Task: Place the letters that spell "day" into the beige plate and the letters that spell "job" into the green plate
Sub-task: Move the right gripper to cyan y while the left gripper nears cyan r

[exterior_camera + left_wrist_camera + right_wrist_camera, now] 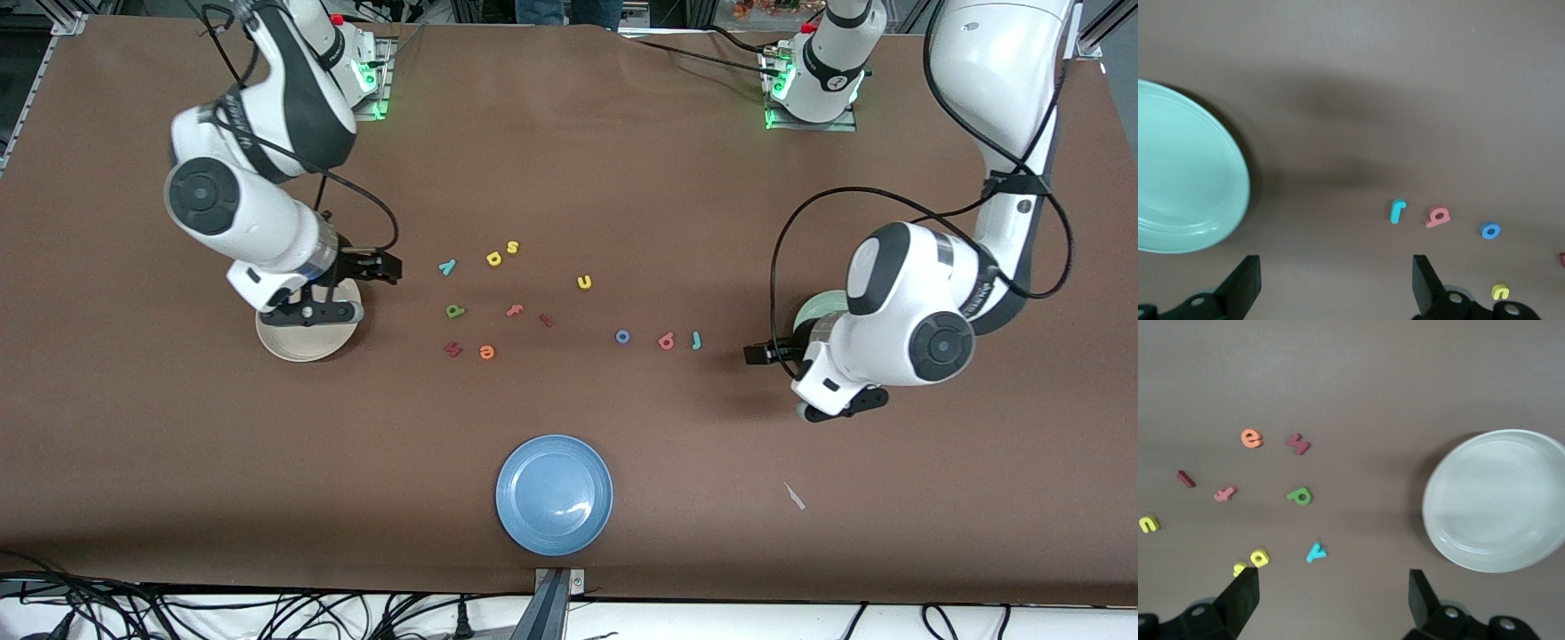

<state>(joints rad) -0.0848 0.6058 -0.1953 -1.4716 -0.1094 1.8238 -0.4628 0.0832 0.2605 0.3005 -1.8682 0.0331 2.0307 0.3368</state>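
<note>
The teal y [447, 266], yellow a [494, 259] and green d [455, 310] lie mid-table toward the right arm's end. The blue o [622, 336], pinkish b [666, 340] and teal j [696, 339] lie in a row toward the left arm's end. The beige plate [307, 342] is empty and partly under the right hand. The green plate [1185, 173] is empty and mostly hidden by the left arm in the front view. My right gripper [1333, 597] hangs open over bare table between the beige plate and the y [1315, 552]. My left gripper [1337, 283] hangs open between the green plate and the j [1397, 211].
Other letters lie among them: a yellow s [512, 246], a yellow u [584, 282], a pink f [515, 310], an orange e [486, 352] and two dark red pieces [452, 349]. A blue plate [554, 494] sits near the front edge. A white scrap [794, 496] lies toward the left arm's end.
</note>
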